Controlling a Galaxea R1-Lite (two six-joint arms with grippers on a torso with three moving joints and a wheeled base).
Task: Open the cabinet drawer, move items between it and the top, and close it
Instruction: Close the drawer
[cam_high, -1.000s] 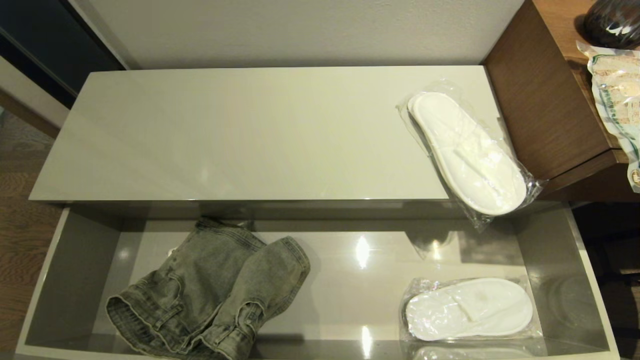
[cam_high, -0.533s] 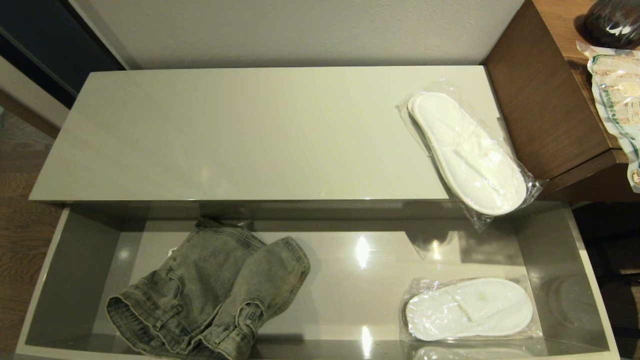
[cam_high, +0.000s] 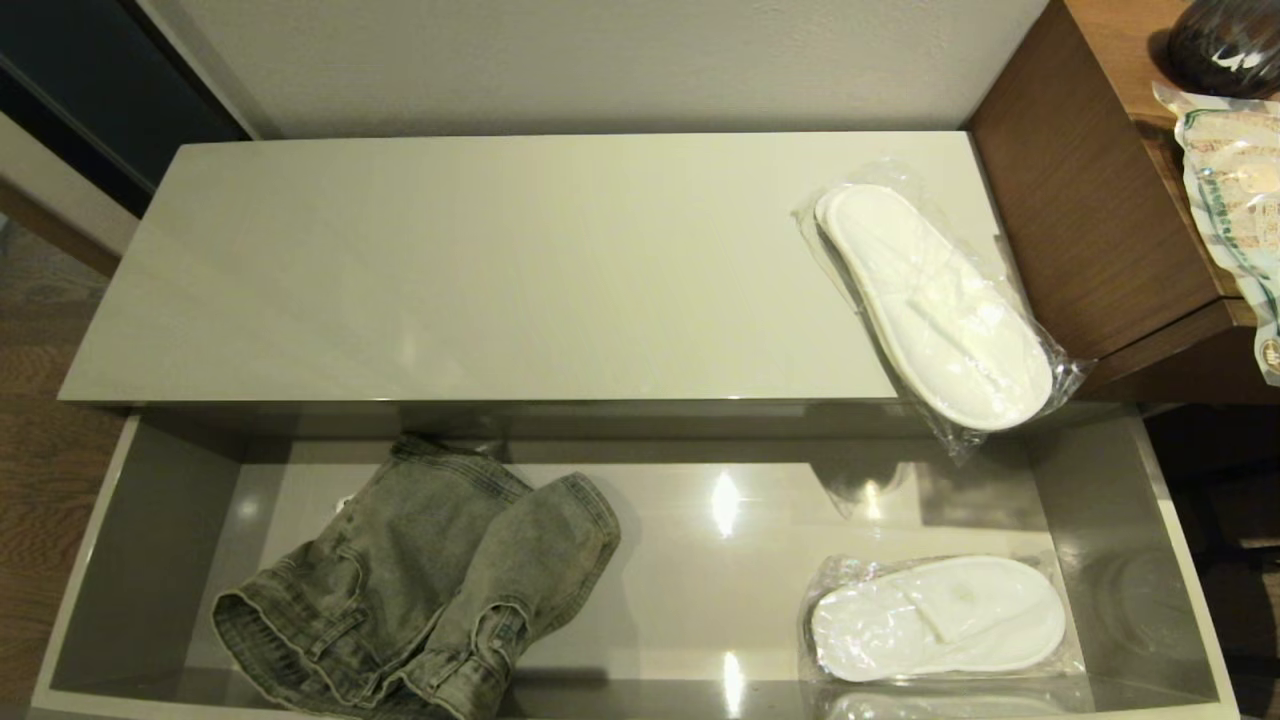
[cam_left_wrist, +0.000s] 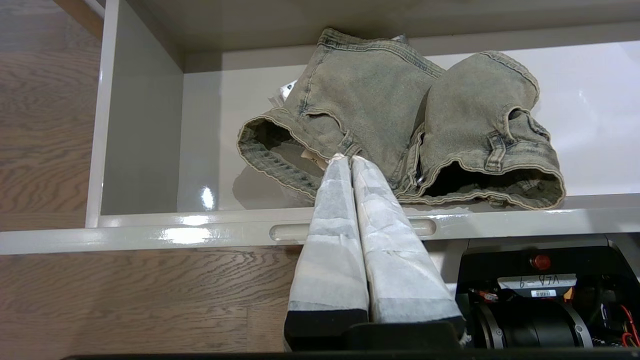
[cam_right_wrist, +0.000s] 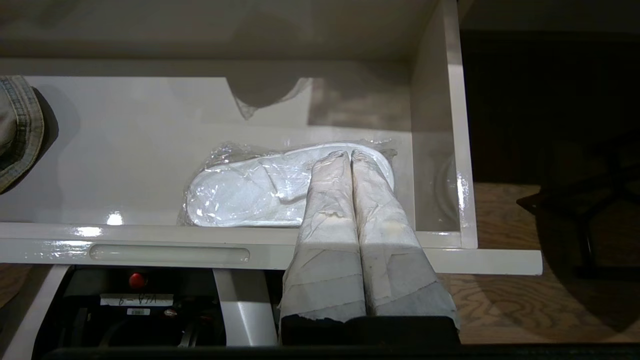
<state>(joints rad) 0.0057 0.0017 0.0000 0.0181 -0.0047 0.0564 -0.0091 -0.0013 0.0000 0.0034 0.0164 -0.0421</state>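
Note:
The cabinet drawer (cam_high: 150, 560) stands pulled out, pale grey inside. A folded grey-green denim garment (cam_high: 430, 580) lies in its left half and shows again in the left wrist view (cam_left_wrist: 400, 125). One plastic-wrapped white slipper (cam_high: 935, 620) lies in the drawer's right half, also in the right wrist view (cam_right_wrist: 260, 187). Another wrapped slipper (cam_high: 935, 305) rests on the glossy cream top (cam_high: 500, 270) at its right end, its toe overhanging the front edge. My left gripper (cam_left_wrist: 347, 159) hangs shut and empty in front of the drawer's front rail. My right gripper (cam_right_wrist: 348, 155) is likewise shut and empty there. Neither arm shows in the head view.
A brown wooden desk (cam_high: 1100, 200) butts against the cabinet's right end, with a green-printed crinkly bag (cam_high: 1235, 200) and a dark round object (cam_high: 1225, 45) on it. A wall runs behind the cabinet. Wooden floor (cam_high: 40, 470) lies to the left. My base (cam_left_wrist: 540, 295) sits below the drawer front.

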